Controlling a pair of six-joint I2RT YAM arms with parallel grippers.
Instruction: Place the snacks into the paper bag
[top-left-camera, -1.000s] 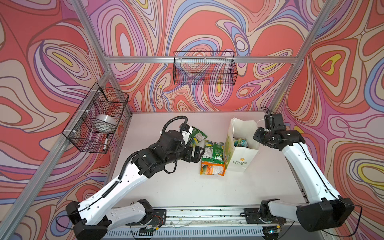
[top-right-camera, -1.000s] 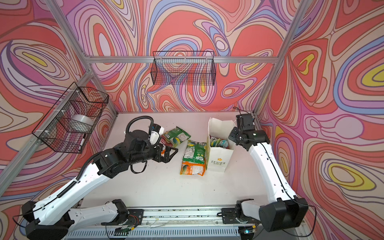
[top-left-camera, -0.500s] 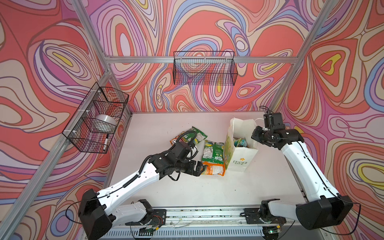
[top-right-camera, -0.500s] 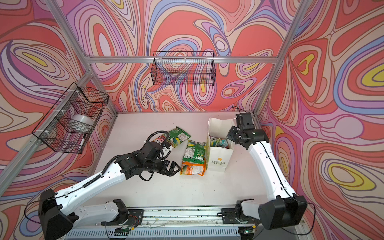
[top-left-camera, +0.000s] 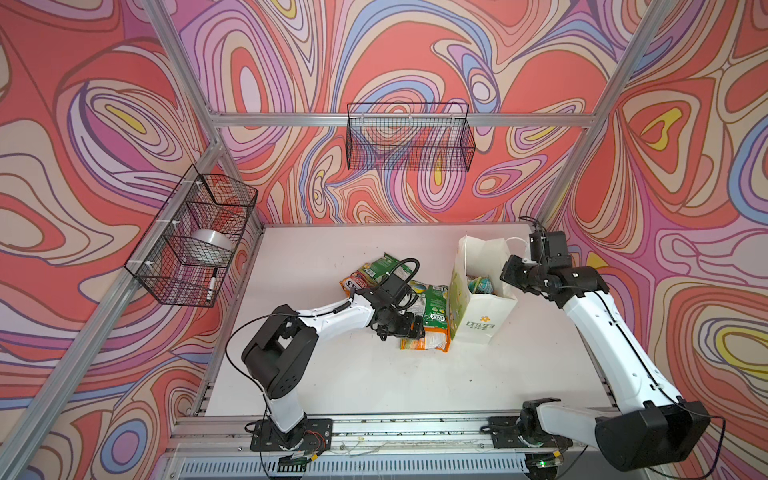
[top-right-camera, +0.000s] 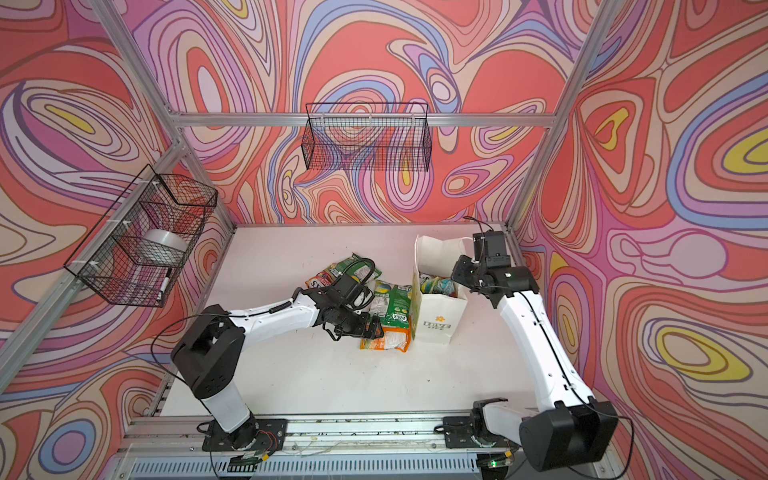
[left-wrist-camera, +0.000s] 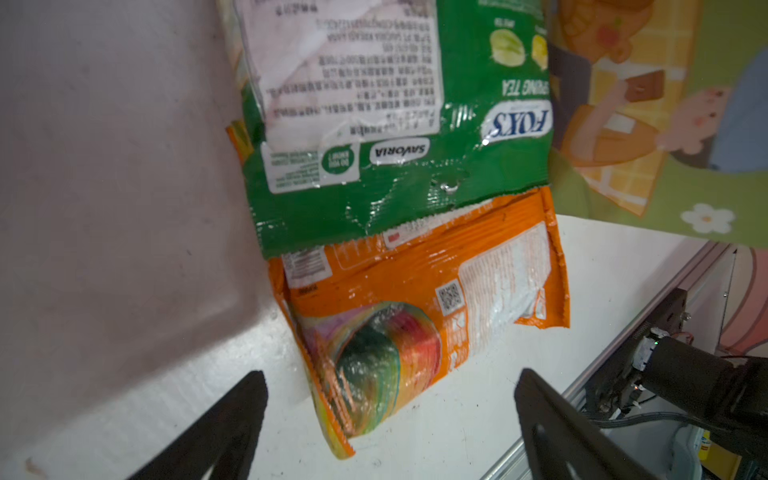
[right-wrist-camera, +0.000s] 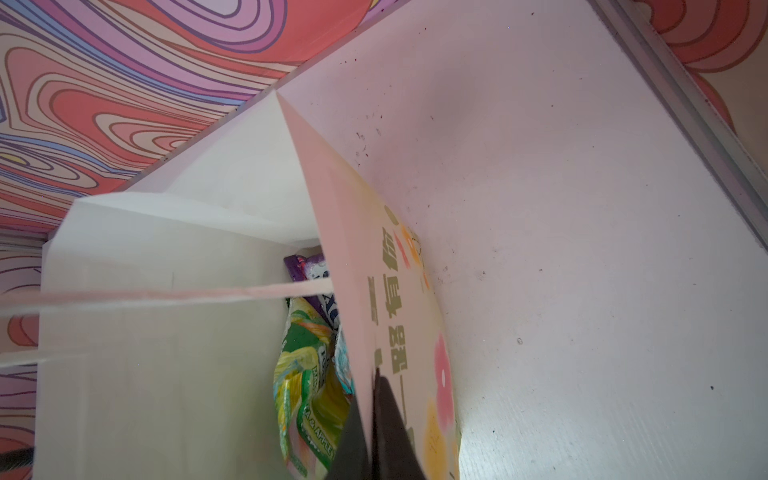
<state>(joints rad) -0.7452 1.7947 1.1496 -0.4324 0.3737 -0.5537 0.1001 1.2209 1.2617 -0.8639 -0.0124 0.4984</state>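
Observation:
An orange snack packet lies flat beside the white paper bag, partly under a green packet. My left gripper is open and low over the table. The orange packet's corner lies between its fingers, touching neither. More snacks lie behind the arm. My right gripper is shut on the bag's wall, holding the mouth open. Green and purple packets sit inside.
A black wire basket hangs on the back wall. Another basket on the left wall holds a tape roll and a marker. A metal rail runs along the table's front edge. Patterned walls close in three sides.
My left arm has come down from above the back packets and swung right and forward to the orange packet. The right arm and the bag have stayed in place.

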